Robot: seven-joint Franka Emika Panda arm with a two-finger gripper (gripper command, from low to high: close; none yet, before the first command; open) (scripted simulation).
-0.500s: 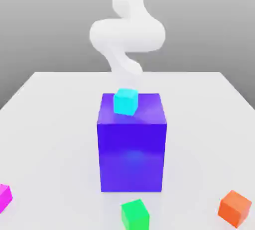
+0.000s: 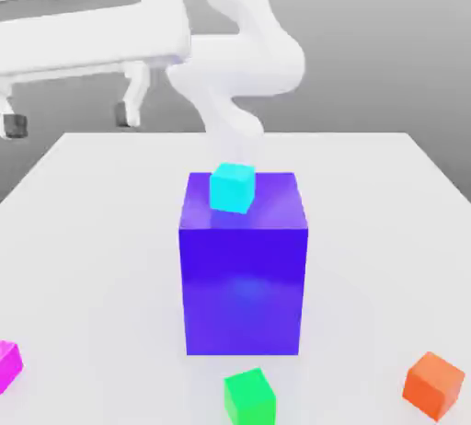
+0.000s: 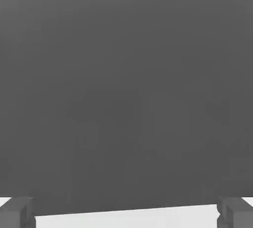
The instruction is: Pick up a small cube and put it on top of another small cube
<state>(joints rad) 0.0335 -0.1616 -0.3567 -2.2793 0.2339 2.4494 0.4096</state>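
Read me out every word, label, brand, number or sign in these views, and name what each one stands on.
There is no text to read: no word, label, brand, number or sign can be made out on the big blue block, on the cyan cube, green cube, orange cube or magenta cube, or on the gripper.

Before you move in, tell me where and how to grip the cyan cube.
Take the cyan cube by two opposite upright side faces, coming straight down from above. Its top is uncovered, and it sits on the big blue block with its sides free. It looks turned slightly relative to the block, so the open jaws should probably turn to match.
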